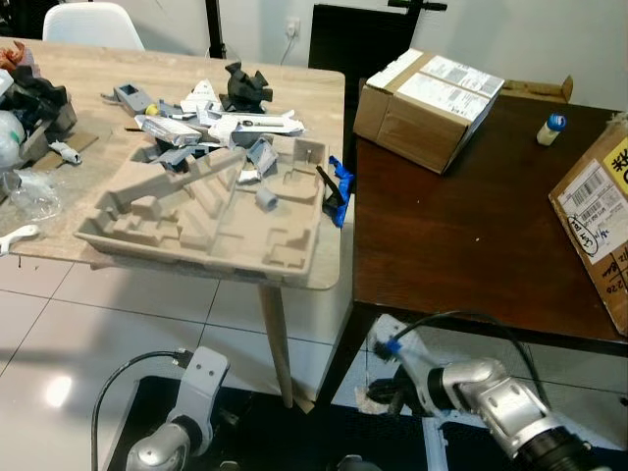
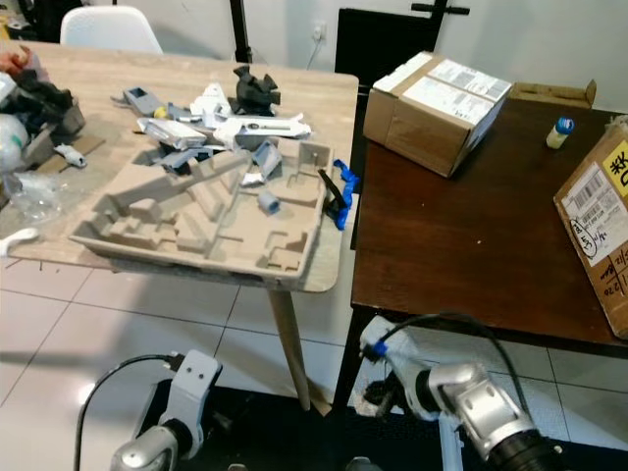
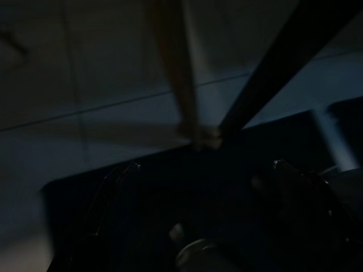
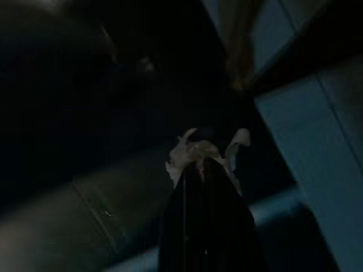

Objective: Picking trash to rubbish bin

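Down at six o'clock, below the worktops, I am holding a crumpled white paper scrap (image 4: 195,153) in the right gripper (image 4: 201,170), its fingers pinched together on it. I am letting the left gripper (image 3: 193,226) hang idle; I cannot tell its finger state in the dark. I am judging that a steady pinch matters until the bin is underneath. At eleven o'clock, the pale wooden worktop (image 1: 324,88) is carrying a moulded pulp tray (image 1: 206,211) and litter; at two o'clock, the dark worktop (image 1: 461,226) is bearing a cardboard box (image 1: 427,103) over white floor tiles (image 1: 59,334).

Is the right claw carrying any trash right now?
Yes. In the right wrist view the right claw has its black fingers closed on a crumpled white scrap of paper.
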Available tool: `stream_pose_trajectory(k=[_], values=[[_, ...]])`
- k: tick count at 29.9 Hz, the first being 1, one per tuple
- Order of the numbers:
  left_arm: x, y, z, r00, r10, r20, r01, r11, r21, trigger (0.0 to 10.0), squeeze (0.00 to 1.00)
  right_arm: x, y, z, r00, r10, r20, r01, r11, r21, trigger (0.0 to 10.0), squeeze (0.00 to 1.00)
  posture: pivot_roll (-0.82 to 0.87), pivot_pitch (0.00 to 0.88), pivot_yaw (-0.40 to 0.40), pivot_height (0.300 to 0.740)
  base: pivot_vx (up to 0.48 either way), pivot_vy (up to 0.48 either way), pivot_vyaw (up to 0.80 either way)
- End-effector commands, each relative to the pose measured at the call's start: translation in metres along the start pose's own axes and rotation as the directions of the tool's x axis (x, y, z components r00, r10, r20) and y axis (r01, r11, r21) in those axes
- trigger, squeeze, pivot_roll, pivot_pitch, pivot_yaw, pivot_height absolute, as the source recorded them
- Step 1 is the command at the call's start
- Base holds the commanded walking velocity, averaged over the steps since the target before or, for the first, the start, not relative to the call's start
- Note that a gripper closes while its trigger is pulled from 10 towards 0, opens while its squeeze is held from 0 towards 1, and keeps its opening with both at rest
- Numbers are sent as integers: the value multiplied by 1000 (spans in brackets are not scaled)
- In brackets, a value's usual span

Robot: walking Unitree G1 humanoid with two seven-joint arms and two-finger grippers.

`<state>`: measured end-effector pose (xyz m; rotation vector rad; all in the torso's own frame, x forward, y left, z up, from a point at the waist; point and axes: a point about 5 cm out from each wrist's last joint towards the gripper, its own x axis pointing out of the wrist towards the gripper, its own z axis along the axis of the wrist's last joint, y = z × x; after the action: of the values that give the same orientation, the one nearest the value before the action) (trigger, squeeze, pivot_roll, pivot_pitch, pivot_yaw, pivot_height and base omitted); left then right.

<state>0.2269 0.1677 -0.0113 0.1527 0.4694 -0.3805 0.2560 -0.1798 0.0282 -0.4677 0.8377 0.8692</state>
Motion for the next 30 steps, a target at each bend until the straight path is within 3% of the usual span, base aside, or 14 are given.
stream_pose_trajectory(k=[1,3,8,10,13,14,15,16,18,19,21,22,25,30], values=[[-5,4,-16,997,34,-76,-32,999,32,10000,0,8,5,-20,996,-46,-78,42,998,-51,0,0,12,166,-41,740,0,0,0],[-5,8,-37,974,116,-194,-117,993,7,10000,0,22,6,-53,967,-194,-165,179,979,-99,0,0,18,165,-41,740,0,0,0],[-8,6,-56,945,139,-295,-151,988,-18,10000,0,28,10,-77,932,-291,-214,286,957,-54,0,0,15,166,-36,740,0,0,0],[-9,-3,-67,929,132,-345,-151,988,-31,10000,0,33,23,-99,906,-329,-267,374,917,137,0,0,24,165,-36,740,0,0,0],[-9,-7,-70,926,127,-356,-151,988,-42,10000,0,35,31,-108,897,-336,-288,409,877,251,0,0,27,164,-35,740,0,0,0],[-9,-11,-72,926,117,-360,-147,988,-56,10000,0,37,38,-114,893,-337,-298,431,830,354,0,0,27,164,-32,740,0,0,0],[-9,-11,-72,926,117,-360,-147,988,-56,10000,0,37,38,-114,893,-337,-298,431,830,354,0,0,27,164,-32,740,0,0,0],[-9,-13,-74,924,116,-363,-155,985,-80,10000,0,39,44,-119,884,-349,-312,460,770,441,0,0,24,161,-26,740,0,0,0],[-9,-13,-74,924,116,-363,-155,985,-80,10000,0,39,44,-119,884,-349,-312,460,770,441,0,0,24,161,-26,740,0,0,0],[-10,-14,-75,924,115,-366,-163,981,-104,10000,0,41,49,-122,876,-357,-323,478,725,496,0,0,20,158,-19,740,0,0,0],[-10,-14,-75,924,115,-366,-163,981,-104,10000,0,41,49,-122,876,-357,-323,478,725,496,0,0,20,158,-19,740,0,0,0],[-8,-14,-76,918,128,-375,-197,968,-152,10000,0,49,58,-117,893,-354,-277,447,635,630,10000,0,16,153,3,740,0,0,0],[-4,-11,-72,921,126,-368,-197,967,-164,10000,0,52,59,-112,888,-379,-262,448,581,680,10000,0,13,147,19,740,0,0,0],[1,-7,-66,927,126,-354,-193,968,-162,10000,0,53,53,-108,864,-436,-254,485,579,655,10000,0,6,138,29,740,0,0,0]])
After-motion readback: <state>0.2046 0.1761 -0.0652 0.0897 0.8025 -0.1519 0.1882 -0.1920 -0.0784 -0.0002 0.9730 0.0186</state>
